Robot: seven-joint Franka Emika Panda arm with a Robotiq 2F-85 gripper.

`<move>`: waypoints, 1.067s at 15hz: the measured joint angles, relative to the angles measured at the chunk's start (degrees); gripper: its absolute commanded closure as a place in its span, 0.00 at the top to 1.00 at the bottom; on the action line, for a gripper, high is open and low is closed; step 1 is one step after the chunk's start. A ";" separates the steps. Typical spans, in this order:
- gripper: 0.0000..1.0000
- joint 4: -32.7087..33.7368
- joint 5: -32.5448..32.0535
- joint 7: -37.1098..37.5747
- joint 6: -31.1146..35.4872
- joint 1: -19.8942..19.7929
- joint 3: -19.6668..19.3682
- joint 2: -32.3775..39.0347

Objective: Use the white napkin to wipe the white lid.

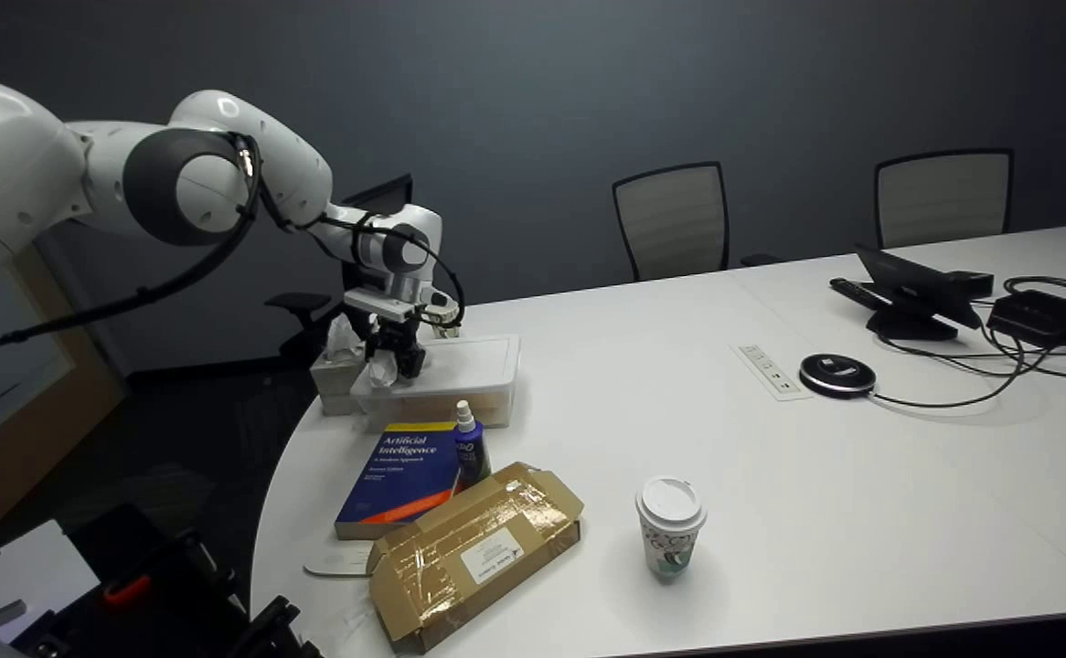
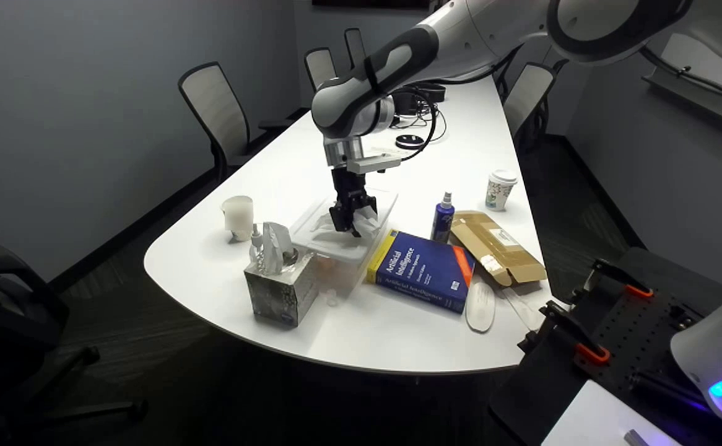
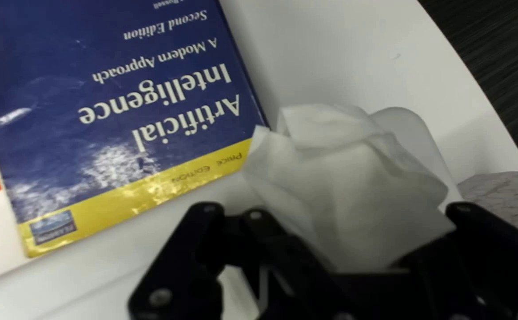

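White napkin [image 3: 348, 191], pinched in the gripper [image 2: 355, 230], is partly hiding the white lid [image 1: 474, 358] beneath, near the tabletop's [image 2: 386, 337] curved edge.

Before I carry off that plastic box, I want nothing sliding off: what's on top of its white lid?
The crumpled white napkin, held in the jaws, is over the lid. The lid directly beneath it is covered, so anything there cannot be seen.

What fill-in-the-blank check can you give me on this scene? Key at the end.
The napkin held in the gripper is coloured ____.
The blue book is titled "Artificial ____".
The cover strip nearest the white lid is coloured ____.
In the wrist view, the blue book reads upside ____.

Missing words: white; Intelligence; yellow; down.
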 measured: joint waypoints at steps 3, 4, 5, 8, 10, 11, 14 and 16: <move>0.03 0.01 -3.22 1.53 3.06 2.36 -2.07 0.15; 0.03 0.01 -4.05 2.21 4.60 3.14 -2.34 0.20; 0.03 0.02 -4.53 2.55 6.22 3.85 -2.40 0.19; 0.03 0.21 -5.22 3.22 11.36 6.01 -2.31 0.01; 0.03 0.27 -5.22 3.16 13.02 6.79 -1.55 -0.37; 0.03 0.28 -5.14 3.03 13.05 6.89 -0.85 -0.59; 0.03 0.29 -4.14 1.24 11.44 6.57 1.24 -0.90; 0.03 0.30 -2.81 -0.53 8.29 5.98 2.40 -1.00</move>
